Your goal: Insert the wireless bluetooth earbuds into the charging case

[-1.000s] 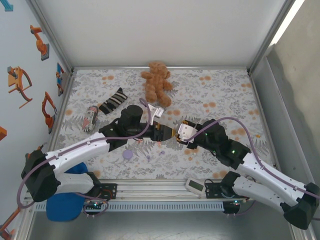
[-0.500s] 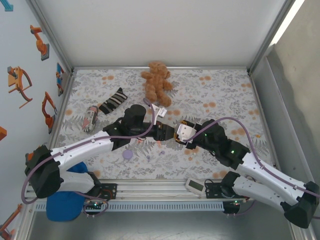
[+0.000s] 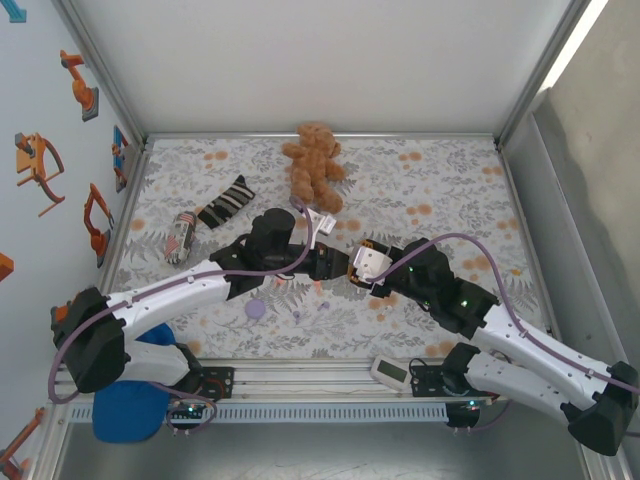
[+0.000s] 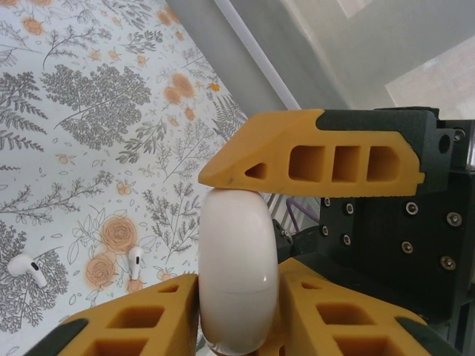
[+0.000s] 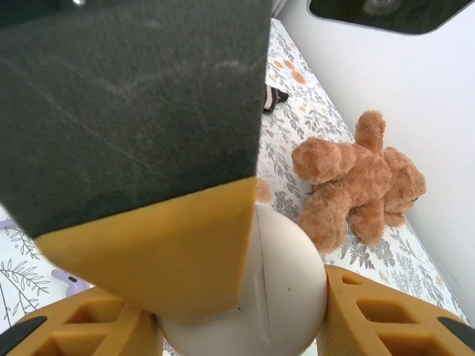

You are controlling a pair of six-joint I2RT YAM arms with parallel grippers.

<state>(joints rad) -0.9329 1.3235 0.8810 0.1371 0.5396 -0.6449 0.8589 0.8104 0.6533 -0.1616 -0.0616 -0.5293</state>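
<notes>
1. The charging case (image 4: 237, 274) was white and rounded, with its lid down and the seam unbroken. It was held up off the tabletop (image 4: 89, 111), caught between both grippers.
2. The left gripper (image 4: 239, 297) was closed on the lower end of the case, with one orange finger pressed to each side.
3. The right gripper (image 5: 245, 315) was clamped on the same case, a finger against either flank. In the left wrist view, one of its fingers sat on the top end of the case.
4. Two white stemmed earbuds (image 4: 26, 271) (image 4: 135, 259) lay loose on the floral mat, up and to the left of the left gripper's fingers in the left wrist view. They were apart from each other, clear of the case, and neither gripper touched them.
5. A small lilac piece (image 5: 70, 282) lay on the mat just left of the right gripper's left finger. It may have been another bud, but too little showed to say.
6. A teddy bear (image 5: 364, 178) lay on the mat beyond the right gripper, near the far wall.
7. Progress, as judged:
   - The task was at an early stage: the case was secured but not yet opened, and no bud was seated.
   - What was left was for the right gripper to let go, leaving the case in the left gripper, and then to lift the lid.
   - After that, each bud had to be picked up and set in its well.
</notes>
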